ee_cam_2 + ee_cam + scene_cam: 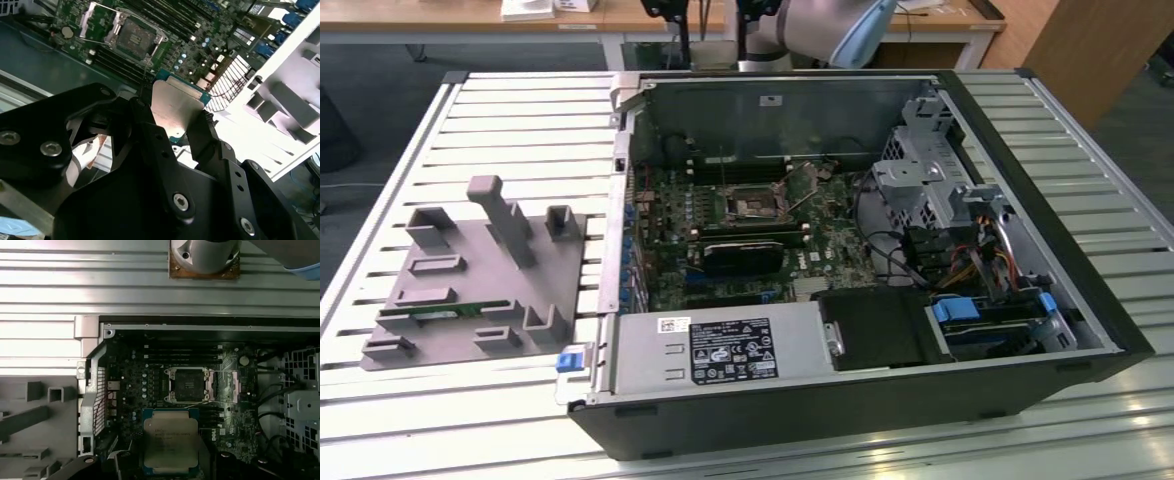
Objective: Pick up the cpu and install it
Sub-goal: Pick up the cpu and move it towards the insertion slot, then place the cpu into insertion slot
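My gripper (176, 131) is shut on the cpu (177, 105), a flat square chip with a silver-grey metal top and a green rim. Black fingers (147, 132) press on two opposite edges. In the first wrist view the cpu (170, 440) hangs above the motherboard, with the gripper (167, 466) around it. It is a short way from the dark metal-framed socket (187, 385), and apart from it. The socket (132, 32) lies open, its load plate (225, 387) flipped to one side. In the exterior view the socket (754, 208) sits mid-board inside the open computer case (1107, 310).
A grey fixture block (467, 280) with posts and slots stands on the slatted table at the exterior view's left, with a green memory stick (447, 315) in it. Inside the case are a power supply (720, 350), drive cages (921, 180) and cables. The arm (841, 30) enters from behind the case.
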Tool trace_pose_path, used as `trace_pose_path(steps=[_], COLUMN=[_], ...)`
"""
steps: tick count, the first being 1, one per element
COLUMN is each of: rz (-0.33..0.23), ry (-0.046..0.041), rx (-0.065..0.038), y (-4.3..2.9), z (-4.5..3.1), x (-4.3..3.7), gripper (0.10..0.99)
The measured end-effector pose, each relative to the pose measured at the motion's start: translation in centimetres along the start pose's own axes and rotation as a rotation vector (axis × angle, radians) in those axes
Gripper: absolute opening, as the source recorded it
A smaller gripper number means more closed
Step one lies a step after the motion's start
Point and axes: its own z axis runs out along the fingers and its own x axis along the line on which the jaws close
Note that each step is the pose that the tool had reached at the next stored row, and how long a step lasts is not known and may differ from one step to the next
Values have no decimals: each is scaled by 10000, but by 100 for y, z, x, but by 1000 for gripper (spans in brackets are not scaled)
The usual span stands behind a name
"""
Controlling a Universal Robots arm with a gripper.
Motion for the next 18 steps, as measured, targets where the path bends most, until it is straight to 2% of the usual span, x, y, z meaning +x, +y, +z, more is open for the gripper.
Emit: trace_pose_path(steps=[4,6,11,18], rz=[-1,12,107,957], ry=[0,0,0,-59], rx=[-1,1,7,25], y=[23,24,24,23], z=[17,22,23,32], x=[-175,-227,-280,-281], gripper=[529,529,529,529])
